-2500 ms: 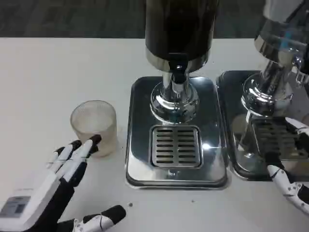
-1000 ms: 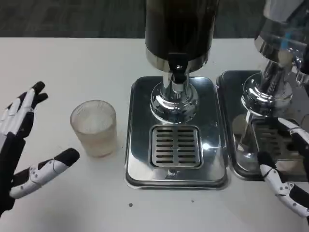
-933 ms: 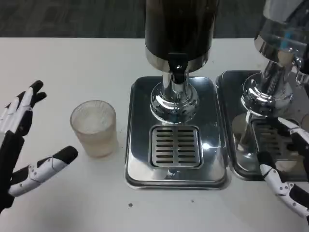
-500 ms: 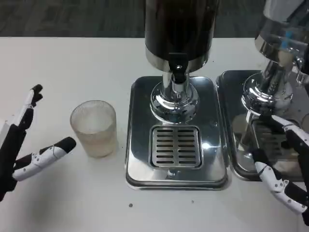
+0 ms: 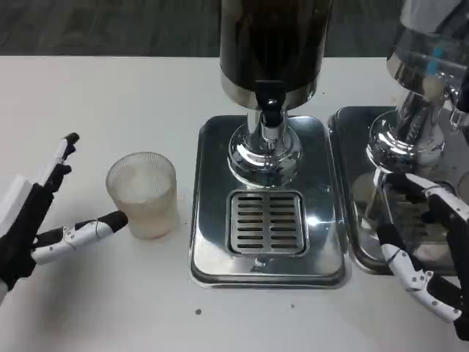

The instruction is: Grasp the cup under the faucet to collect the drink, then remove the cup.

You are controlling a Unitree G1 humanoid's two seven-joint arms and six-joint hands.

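The left hand [image 5: 33,224] has its fingers spread, released, just left of the cup [image 5: 143,194]; the right hand [image 5: 425,246] is released too, well right of the cup

One camera sits high on the robot's head or chest, looking steeply down and forward at the white counter [image 5: 110,95]. It is close: the dispenser [image 5: 272,51] is cut off by the top edge, with dark floor beyond.
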